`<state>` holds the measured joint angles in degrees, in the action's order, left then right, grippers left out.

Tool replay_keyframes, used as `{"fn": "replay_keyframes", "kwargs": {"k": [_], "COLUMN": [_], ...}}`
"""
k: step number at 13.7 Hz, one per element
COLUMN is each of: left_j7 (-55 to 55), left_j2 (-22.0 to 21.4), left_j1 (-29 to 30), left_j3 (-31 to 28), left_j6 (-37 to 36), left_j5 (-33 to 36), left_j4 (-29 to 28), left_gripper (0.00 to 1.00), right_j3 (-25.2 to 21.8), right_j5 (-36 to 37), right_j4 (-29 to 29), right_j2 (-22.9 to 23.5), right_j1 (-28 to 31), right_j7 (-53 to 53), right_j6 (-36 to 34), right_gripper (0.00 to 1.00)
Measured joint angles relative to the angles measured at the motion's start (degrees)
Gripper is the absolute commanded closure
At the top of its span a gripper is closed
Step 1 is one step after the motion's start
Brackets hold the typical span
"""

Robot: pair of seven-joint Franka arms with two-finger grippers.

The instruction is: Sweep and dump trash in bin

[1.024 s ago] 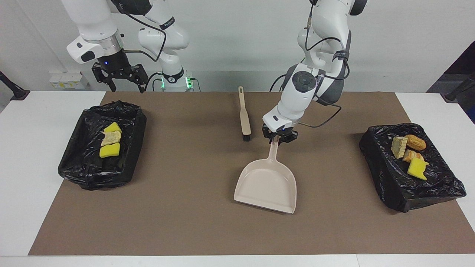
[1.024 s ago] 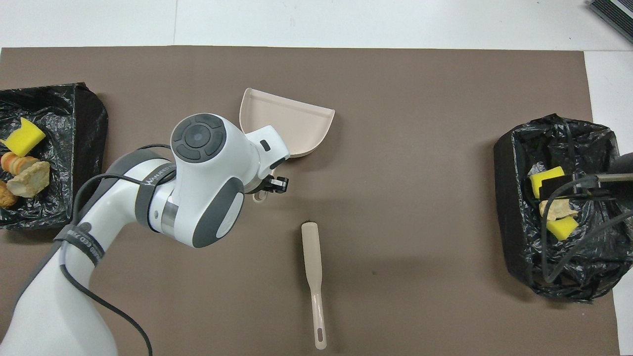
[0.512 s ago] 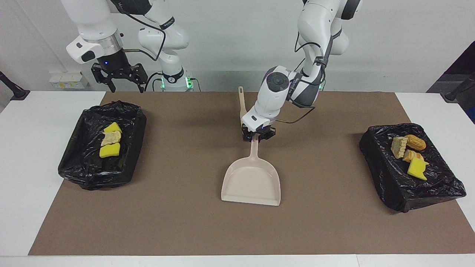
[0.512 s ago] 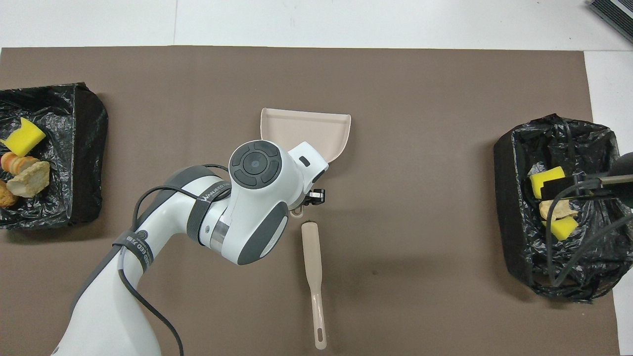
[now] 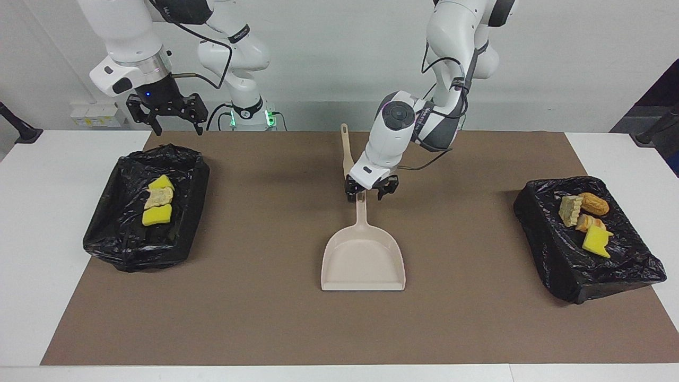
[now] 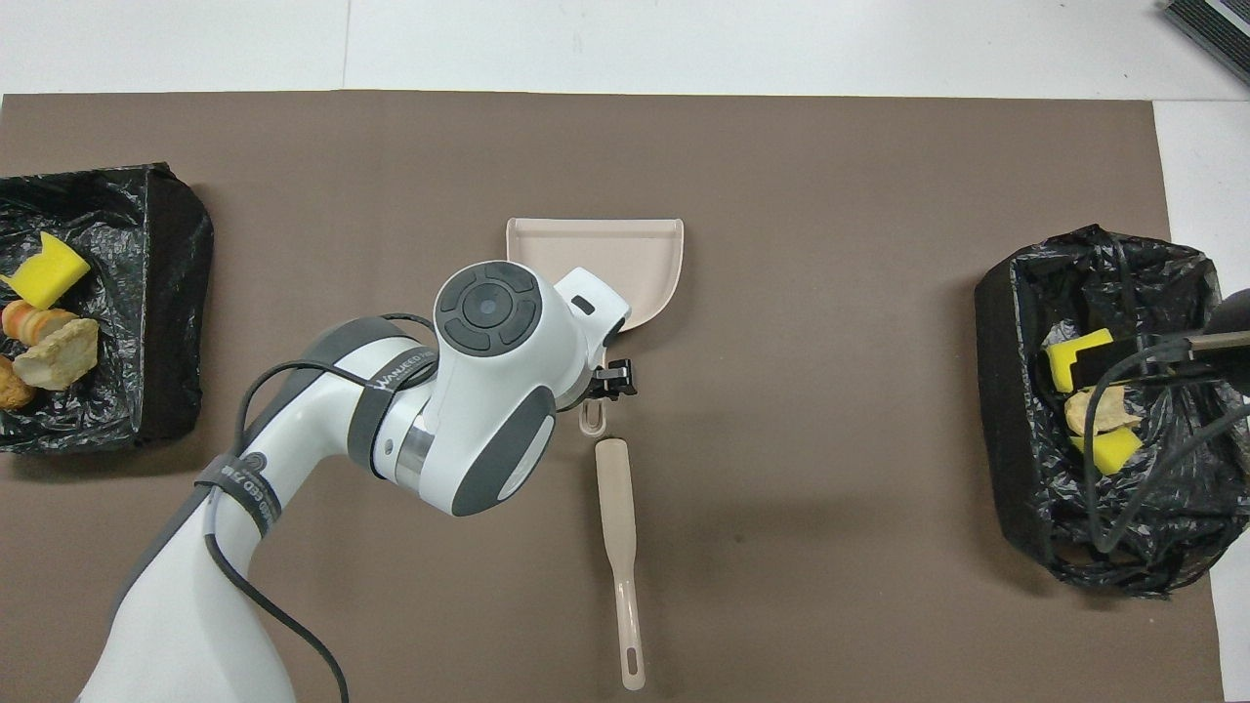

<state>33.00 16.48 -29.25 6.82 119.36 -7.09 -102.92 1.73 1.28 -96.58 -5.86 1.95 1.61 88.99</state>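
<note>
Trash (image 5: 158,199) lies in 2 black-lined bins: 3 pieces at the right arm's end, 4 at the left arm's (image 5: 583,220). Left gripper (image 5: 365,195), fingers apart, straddles the flat-lying dustpan's (image 5: 363,260) handle. Right gripper (image 5: 175,127), fingers apart, hangs over its bin (image 5: 106,233).

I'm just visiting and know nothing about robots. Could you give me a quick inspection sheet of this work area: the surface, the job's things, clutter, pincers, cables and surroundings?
Surface: white table under a brown mat.
Job's things: trash of three scraps in the black-lined bin at the right arm's end; four more scraps on the second bin at the left arm's end. Beige dustpan flat mid-mat; brush beside its handle, nearer the robots.
Clutter: nothing seen.
Pincers: left pincer open, astride the dustpan's handle end; right pincer open, raised, waiting near its bin.
Cables: black leads run along both arms.
Surroundings: white wall, wall socket.
</note>
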Motion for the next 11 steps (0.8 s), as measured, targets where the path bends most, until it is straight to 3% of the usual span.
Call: {"fn": "replay_keyframes", "kwargs": {"k": [6,11], "left_j7": [-7.79,-19.74], "left_j2": [-2.44,-3.59], "left_j1": [9.44,17.54], "left_j3": [-0.71,-0.92], "left_j6": [-10.21,-11.20], "left_j5": [0.01,0.01], "left_j4": [4.41,5.16], "left_gripper": [0.00,0.00], "right_j3": [0.00,0.00], "right_j5": [0.00,0.00], "right_j4": [0.00,0.01], "right_j2": [0.00,0.00], "right_j1": [0.00,0.00], "right_j7": [0.00,0.00], "right_j6": [0.00,0.00], "right_gripper": [0.00,0.00]}}
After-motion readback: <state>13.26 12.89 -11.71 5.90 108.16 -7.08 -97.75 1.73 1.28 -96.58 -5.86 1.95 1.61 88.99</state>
